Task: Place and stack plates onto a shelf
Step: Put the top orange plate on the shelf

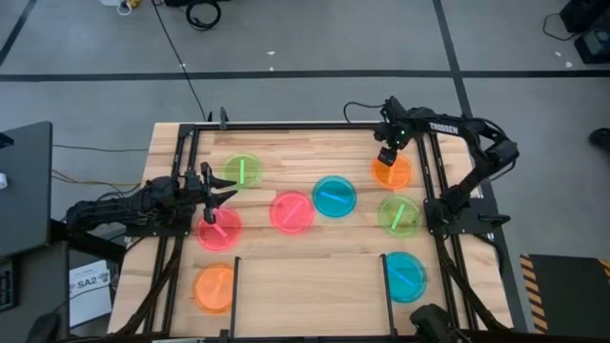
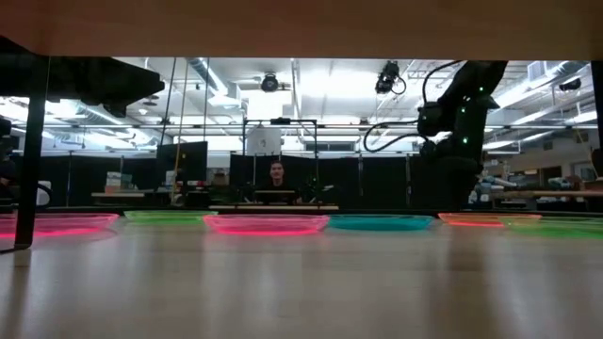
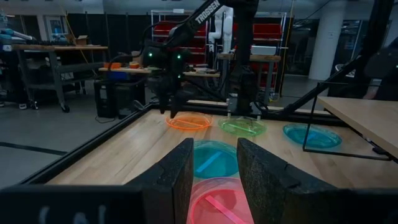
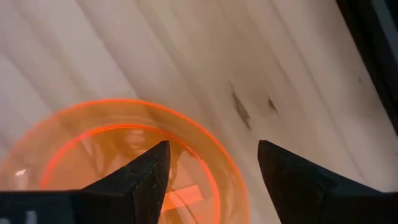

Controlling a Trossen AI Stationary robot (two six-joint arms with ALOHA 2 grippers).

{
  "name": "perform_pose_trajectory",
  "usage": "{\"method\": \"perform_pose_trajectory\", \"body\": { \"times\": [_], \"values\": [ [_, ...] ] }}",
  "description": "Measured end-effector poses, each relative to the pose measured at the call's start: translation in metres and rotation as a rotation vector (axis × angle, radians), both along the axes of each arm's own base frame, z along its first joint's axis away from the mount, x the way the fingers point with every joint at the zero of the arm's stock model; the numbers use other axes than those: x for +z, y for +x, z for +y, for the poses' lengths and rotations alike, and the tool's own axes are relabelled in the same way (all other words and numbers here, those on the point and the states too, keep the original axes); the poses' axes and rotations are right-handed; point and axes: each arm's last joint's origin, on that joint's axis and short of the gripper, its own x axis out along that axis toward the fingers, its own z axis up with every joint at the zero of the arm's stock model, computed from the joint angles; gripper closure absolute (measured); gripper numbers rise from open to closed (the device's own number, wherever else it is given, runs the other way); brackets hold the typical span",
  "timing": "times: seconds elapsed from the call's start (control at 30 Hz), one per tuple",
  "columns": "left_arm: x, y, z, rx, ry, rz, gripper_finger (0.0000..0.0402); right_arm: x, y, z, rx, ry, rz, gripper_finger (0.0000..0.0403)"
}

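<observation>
Eight neon plates lie flat on the wooden table. My right gripper (image 1: 386, 158) (image 4: 212, 149) is open, low over the far rim of an orange plate (image 1: 393, 173) (image 4: 118, 149), one finger over its inside and one outside. My left gripper (image 1: 225, 194) (image 3: 214, 149) is open, hovering level by the far edge of a pink plate (image 1: 217, 231) and pointing toward the table's right at another pink plate (image 1: 292, 211) (image 3: 214, 202). The shelf (image 1: 385, 276) stands at the near edge as a raised wooden board on thin black rods. My right gripper straddles the orange plate's far rim (image 4: 233, 171) from above, pointing down. I cannot tell whether either finger touches the plate, which lies flat on the table.
Other plates: green (image 1: 242, 171), cyan (image 1: 335, 196), green (image 1: 399, 215), cyan (image 1: 404, 276), orange (image 1: 213, 288). Black rails (image 1: 434, 181) run along both sides of the table. A person sits beyond the far edge (image 2: 276, 174). Bare wood forms the shelf's top.
</observation>
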Motion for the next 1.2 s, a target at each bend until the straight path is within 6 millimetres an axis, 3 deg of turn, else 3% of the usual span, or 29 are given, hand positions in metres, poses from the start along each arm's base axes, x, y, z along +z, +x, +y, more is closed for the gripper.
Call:
{"method": "perform_pose_trajectory", "body": {
  "times": [0.3,0.53,1.2],
  "values": [
    [0.0,0.0,0.0,0.0,0.0,0.0,0.0271,-0.017,0.001,-0.004,0.035,0.029,0.081,0.0158],
    [0.0,0.0,0.0,0.0,0.0,0.0,0.0271,-0.019,0.001,-0.005,0.063,0.026,0.093,0.0169],
    [0.0,0.0,0.0,0.0,0.0,0.0,0.0271,-0.015,0.001,-0.006,0.091,-0.024,0.112,0.0286]
  ]
}}
